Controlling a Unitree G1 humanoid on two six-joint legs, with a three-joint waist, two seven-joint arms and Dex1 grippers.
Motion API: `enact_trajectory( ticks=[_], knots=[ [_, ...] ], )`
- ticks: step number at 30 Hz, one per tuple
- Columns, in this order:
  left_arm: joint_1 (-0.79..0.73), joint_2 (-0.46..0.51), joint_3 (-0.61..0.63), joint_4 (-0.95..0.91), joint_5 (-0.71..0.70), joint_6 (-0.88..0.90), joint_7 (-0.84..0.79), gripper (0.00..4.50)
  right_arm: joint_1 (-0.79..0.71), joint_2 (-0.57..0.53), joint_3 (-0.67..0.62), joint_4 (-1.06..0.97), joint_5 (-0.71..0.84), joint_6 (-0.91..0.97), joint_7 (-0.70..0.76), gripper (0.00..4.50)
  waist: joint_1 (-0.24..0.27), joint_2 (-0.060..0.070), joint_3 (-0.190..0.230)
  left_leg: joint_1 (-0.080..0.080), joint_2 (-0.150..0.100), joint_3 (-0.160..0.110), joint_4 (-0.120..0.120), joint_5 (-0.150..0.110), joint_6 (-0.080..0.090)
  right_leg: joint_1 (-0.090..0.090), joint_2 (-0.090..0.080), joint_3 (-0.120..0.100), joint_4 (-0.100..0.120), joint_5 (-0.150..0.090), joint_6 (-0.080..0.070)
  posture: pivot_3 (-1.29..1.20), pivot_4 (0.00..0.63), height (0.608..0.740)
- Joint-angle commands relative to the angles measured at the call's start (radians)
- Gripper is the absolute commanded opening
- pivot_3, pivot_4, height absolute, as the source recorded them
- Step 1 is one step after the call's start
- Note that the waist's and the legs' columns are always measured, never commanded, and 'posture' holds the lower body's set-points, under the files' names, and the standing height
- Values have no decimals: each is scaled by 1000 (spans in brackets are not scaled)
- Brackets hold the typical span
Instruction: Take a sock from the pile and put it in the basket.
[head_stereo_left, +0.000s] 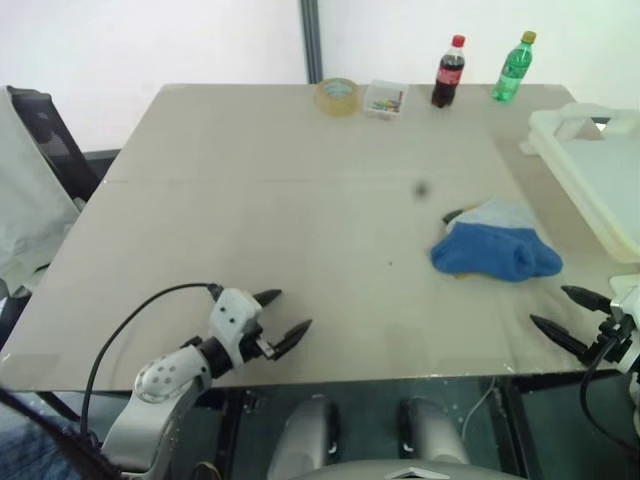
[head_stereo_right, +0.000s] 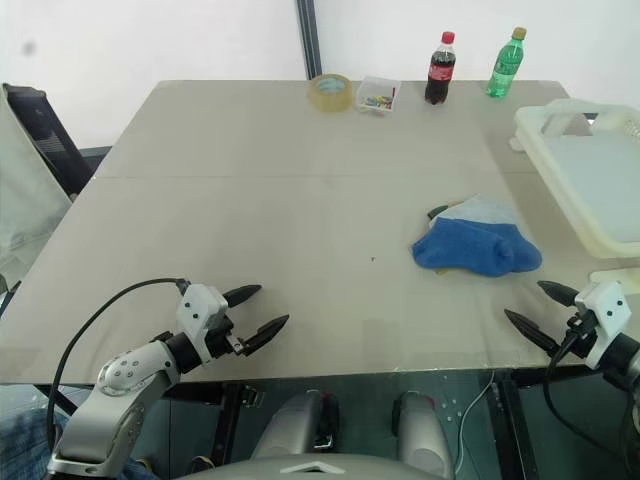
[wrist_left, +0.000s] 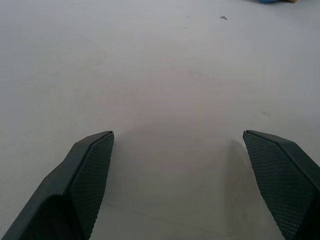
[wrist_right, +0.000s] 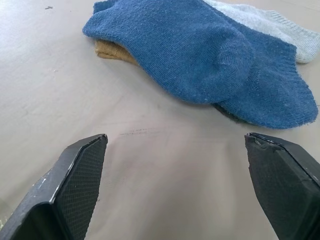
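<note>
Both eye views look forward and down from head height over the whole bench (head_stereo_left: 300, 200), sharing the sock pile (head_stereo_right: 476, 247). The right wrist view sits low and close before that pile (wrist_right: 210, 55); the left wrist view skims bare bench well away from it.

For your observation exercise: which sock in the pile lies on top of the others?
The royal blue sock lies on top of the pile; the light grey sock and mustard yellow sock only peek from beneath it.
</note>
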Motion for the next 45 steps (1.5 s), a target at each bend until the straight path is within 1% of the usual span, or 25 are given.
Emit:
enact_trajectory(
  ticks=[1,4,9,11,14,16,25,28,32,33,35,37,39,41,45],
  knots=[
    [61,19,32,-33,-30,1,-33,4437,23,-26,-59,-29,37,5,35,4500,0,0,0,0,0,0,0,0,0,0,0,0,0,0,0,0,150,740],
    [112,20,73,-60,-80,-26,-70,4437,42,-43,-72,-19,48,8,62,4500,-1,0,0,-1,0,1,0,0,0,0,0,1,0,0,0,0,150,740],
    [131,27,91,-69,-96,-34,-90,4437,44,-39,-67,-18,43,5,70,4500,0,0,0,-1,0,1,0,0,0,-1,0,1,0,0,0,0,150,740],
    [135,27,96,-67,-101,-41,-98,4437,44,-36,-66,-21,42,5,69,4500,0,0,0,0,0,1,0,-2,-4,-1,0,1,0,-2,2,0,150,740],
    [133,24,103,-59,-104,-55,-113,4437,42,-31,-62,-23,40,3,65,4500,0,0,0,-1,0,1,0,-2,-4,-1,0,1,0,-1,2,0,150,740],
    [129,21,108,-54,-104,-63,-120,4437,42,-28,-60,-25,39,2,62,4500,0,0,0,-1,0,1,0,0,0,-1,0,1,0,0,0,0,150,740],
    [110,17,136,-39,-140,-90,-161,4437,43,-15,-45,-38,19,-10,50,4500,0,-1,0,-1,0,1,0,0,0,-1,0,0,0,0,0,0,150,740],
    [106,24,162,-50,-181,-88,-184,4437,46,-28,-10,-118,-11,4,36,4500,-1,0,1,-1,0,0,0,0,0,-1,0,0,0,0,0,0,150,740],
    [83,64,207,-77,-227,-88,-232,4437,-17,-39,57,-285,-22,81,-26,4500,-3,0,1,-1,1,1,0,0,0,-2,1,1,1,0,0,0,150,740],
    [73,81,217,-81,-242,-86,-251,4437,-46,-40,79,-316,-41,101,-54,4500,-3,0,1,-1,1,1,0,0,0,-2,1,1,1,0,0,0,150,740],
    [47,124,247,-93,-287,-68,-293,4437,-137,-41,163,-402,-122,173,-145,4500,-2,-1,1,-1,1,1,1,0,-1,-2,1,1,2,0,0,0,150,740],
    [29,153,266,-103,-318,-48,-311,4437,-200,-46,230,-449,-177,238,-193,4500,-2,-2,2,-1,1,1,1,1,-1,-3,1,1,2,0,0,0,150,740],
    [10,171,281,-114,-344,-25,-308,4437,-275,-68,324,-470,-266,366,-245,4500,0,-2,2,-2,1,1,1,1,-1,-4,1,1,2,0,0,0,150,740],
    [-4,179,286,-122,-349,-17,-305,4437,-351,-54,410,-470,-337,443,-294,4500,1,-3,3,-3,0,1,1,1,-1,-4,1,0,2,0,-1,0,150,740],
    [-7,183,289,-147,-348,-4,-295,4437,-437,-2,518,-500,-387,639,-365,4500,0,-4,3,-5,0,1,1,1,-1,-4,1,0,1,0,-1,0,150,740]
  ],
)
